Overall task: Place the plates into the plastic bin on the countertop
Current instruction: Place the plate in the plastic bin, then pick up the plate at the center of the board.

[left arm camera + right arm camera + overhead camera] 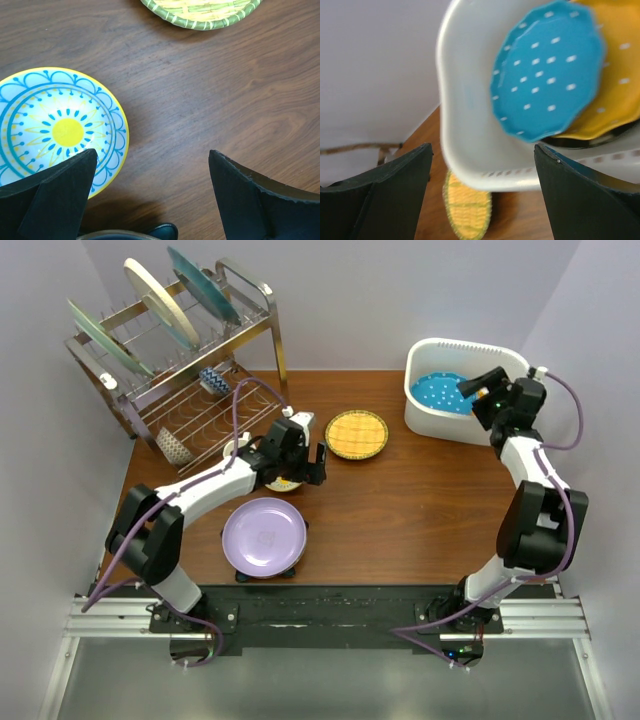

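The white plastic bin (465,390) stands at the back right of the countertop (420,500). A blue dotted plate (547,70) lies in it on top of an orange dotted plate (617,85). My right gripper (470,390) hovers open above the bin's rim (470,130), holding nothing. A yellow patterned plate (356,433) lies mid-table, and a lavender plate (264,535) sits near the front. My left gripper (308,468) is open and low over the wood, beside a small white bowl with a yellow centre (60,131). It holds nothing.
A metal wire rack (190,370) at the back left holds three upright plates: mint green (105,337), beige (160,302) and teal (203,285). The lavender plate rests on something dark (262,570). The yellow patterned plate (200,10) lies just ahead of the left fingers.
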You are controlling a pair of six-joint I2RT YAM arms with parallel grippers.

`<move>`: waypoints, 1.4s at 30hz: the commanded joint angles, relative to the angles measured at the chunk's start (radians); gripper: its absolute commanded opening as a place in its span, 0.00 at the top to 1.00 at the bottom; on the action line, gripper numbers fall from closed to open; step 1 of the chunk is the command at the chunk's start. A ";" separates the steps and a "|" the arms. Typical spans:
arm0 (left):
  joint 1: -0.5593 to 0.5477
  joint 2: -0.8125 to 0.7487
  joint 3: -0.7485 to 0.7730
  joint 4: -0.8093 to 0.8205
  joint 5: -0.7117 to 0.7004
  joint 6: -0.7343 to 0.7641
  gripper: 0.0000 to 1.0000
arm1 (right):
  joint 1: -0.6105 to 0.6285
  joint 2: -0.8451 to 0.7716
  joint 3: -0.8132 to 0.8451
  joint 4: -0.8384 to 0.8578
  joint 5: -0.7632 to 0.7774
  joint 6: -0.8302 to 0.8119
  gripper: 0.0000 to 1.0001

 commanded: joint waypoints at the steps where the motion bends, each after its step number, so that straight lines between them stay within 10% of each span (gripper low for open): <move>1: 0.008 -0.067 -0.009 -0.027 -0.024 0.006 0.02 | 0.137 -0.099 0.015 0.017 -0.068 -0.039 0.14; 20: 0.219 -0.206 -0.049 -0.068 0.117 -0.014 0.02 | 0.542 -0.345 -0.314 -0.224 -0.120 -0.206 0.18; 37: 0.368 -0.251 -0.018 -0.113 0.270 -0.019 0.02 | 0.771 -0.253 -0.172 -0.361 -0.151 -0.277 0.23; 42: 0.391 -0.252 -0.043 -0.090 0.319 -0.022 0.02 | 0.876 -0.170 -0.129 -0.405 -0.117 -0.264 0.38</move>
